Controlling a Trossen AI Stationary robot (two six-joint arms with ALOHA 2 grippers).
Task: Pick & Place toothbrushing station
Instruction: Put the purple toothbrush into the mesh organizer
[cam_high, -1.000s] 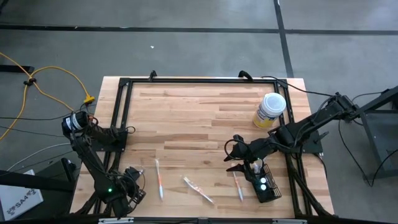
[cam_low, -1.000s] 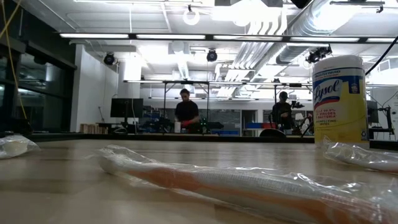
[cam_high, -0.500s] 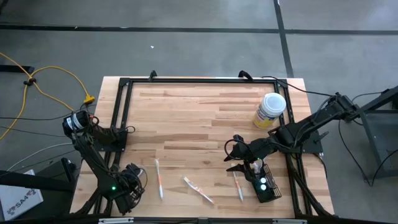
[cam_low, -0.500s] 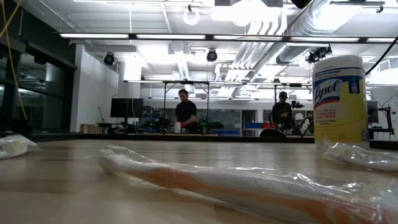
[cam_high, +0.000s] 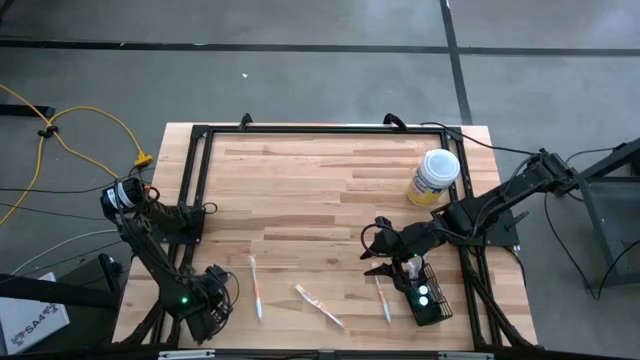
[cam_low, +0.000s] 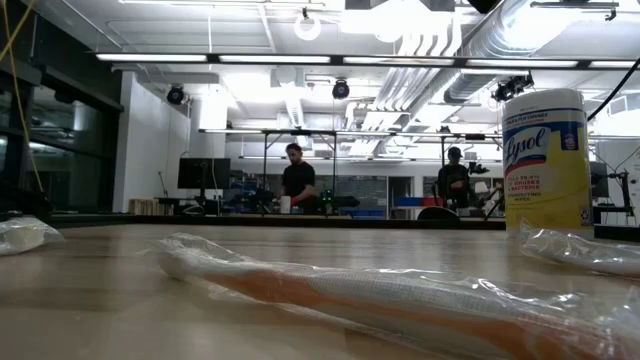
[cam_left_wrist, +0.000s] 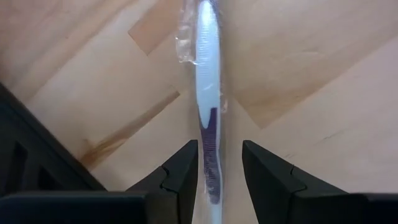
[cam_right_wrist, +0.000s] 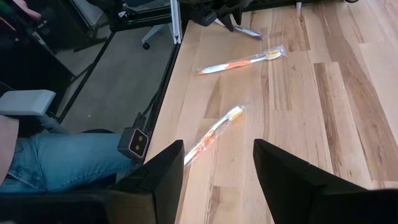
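Note:
The black wire-mesh basket (cam_high: 428, 298) stands at the near right of the table, with small white things inside it. My right gripper (cam_high: 376, 254) hangs open and empty just left of the basket's far end; its fingers also show spread in the right wrist view (cam_right_wrist: 214, 168). My left gripper (cam_high: 212, 296) is at the table's near left corner. In the left wrist view it is open (cam_left_wrist: 219, 155), one finger on either side of a plastic-wrapped toothbrush with a white and purple handle (cam_left_wrist: 207, 99) lying on the table. The gripper hides that toothbrush in the high view.
Three more wrapped toothbrushes lie along the near edge: one (cam_high: 256, 286) by the left gripper, one (cam_high: 320, 304) in the middle, one (cam_high: 383, 298) beside the basket. A yellow canister with a white lid (cam_high: 434, 177) stands far right. A person's leg (cam_right_wrist: 62, 163) is beyond the near edge.
My left arm has shifted a little at the table's near left corner. My right arm and the basket have kept still.

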